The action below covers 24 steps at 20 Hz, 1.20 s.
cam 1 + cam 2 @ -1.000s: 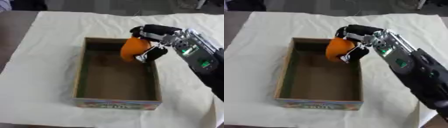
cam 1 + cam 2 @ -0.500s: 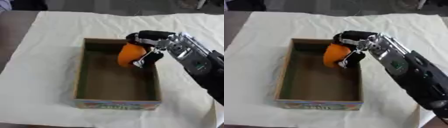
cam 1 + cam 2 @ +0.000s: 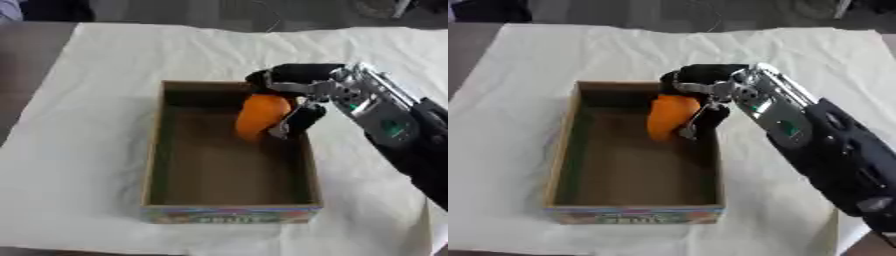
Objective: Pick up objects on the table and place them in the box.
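An orange rounded object (image 3: 260, 116) hangs inside the open cardboard box (image 3: 157, 165), near its far right corner and just above the floor. My right hand (image 3: 297, 95) comes in from the right, fingers and thumb curled round the orange object. The box's floor shows nothing else in it. My left hand is not in either view.
The box sits on a white cloth (image 3: 96, 75) that covers the table. Its front wall carries a colourful printed label (image 3: 229, 216). Dark table surface (image 3: 22, 55) shows at the far left beyond the cloth's edge.
My right hand has carried the orange object a little lower inside the box.
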Each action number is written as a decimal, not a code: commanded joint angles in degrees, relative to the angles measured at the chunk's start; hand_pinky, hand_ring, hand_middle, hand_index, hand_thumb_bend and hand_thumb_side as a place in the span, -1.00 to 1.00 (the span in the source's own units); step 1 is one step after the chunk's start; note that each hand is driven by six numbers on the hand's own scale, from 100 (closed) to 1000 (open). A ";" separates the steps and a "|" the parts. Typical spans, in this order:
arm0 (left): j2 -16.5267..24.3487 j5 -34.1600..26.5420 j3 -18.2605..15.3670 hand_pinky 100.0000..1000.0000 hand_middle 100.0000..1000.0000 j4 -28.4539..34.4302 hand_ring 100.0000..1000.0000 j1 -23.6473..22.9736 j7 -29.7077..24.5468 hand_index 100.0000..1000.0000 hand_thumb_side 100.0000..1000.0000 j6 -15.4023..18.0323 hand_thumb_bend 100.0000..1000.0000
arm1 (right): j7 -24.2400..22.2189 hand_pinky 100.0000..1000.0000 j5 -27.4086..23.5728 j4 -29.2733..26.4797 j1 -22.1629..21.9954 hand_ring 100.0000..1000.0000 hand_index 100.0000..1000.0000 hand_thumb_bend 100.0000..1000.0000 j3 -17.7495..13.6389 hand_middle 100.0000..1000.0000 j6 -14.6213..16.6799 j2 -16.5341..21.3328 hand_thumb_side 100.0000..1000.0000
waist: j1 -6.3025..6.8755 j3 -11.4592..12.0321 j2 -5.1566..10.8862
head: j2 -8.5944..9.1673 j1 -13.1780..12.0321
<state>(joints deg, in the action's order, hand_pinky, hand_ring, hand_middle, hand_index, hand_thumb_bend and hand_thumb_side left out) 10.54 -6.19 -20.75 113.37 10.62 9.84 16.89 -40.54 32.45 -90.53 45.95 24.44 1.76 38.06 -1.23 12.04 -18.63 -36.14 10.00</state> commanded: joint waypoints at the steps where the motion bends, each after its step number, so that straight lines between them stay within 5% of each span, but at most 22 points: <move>1: 0.76 -0.08 -0.26 -0.32 0.24 1.22 -0.03 0.29 -0.08 0.34 0.47 -0.12 -1.00 | 1.83 0.41 1.81 0.38 0.43 1.00 0.11 -1.00 0.19 0.33 -0.67 0.07 -0.78 | 0.11 0.08 0.75 | 0.50 0.04; 8: 0.78 0.00 -0.36 -0.32 0.24 1.22 -0.03 0.19 -0.10 0.33 0.47 -0.21 -1.00 | 8.85 0.41 1.41 -6.73 0.74 1.00 0.04 -1.00 -3.88 0.32 -3.83 1.28 -0.78 | 0.13 -0.32 0.83 | 0.54 -0.12; 17: 0.88 0.02 -0.40 -0.32 0.24 1.22 -0.03 0.11 -0.13 0.33 0.47 -0.37 -1.00 | 8.22 0.41 -1.08 -13.85 0.45 1.00 0.01 -1.00 -6.49 0.36 -5.75 2.88 -0.78 | 0.06 -0.75 1.06 | 0.64 -0.24; 24: 0.89 0.04 -0.38 -0.32 0.24 1.22 -0.03 0.11 -0.18 0.33 0.47 -0.53 -1.00 | 4.48 0.39 -4.73 -15.46 0.06 1.00 -0.03 -1.00 -5.12 0.15 -5.90 3.32 -0.78 | -0.03 -0.84 1.12 | 0.54 -0.22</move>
<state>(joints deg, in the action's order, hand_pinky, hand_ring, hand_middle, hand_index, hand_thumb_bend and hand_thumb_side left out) 10.52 -6.19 -20.75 113.37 10.59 9.66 16.55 -35.39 28.85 -104.61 45.31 19.65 -4.12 39.65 -1.41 11.27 -18.71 -36.12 9.79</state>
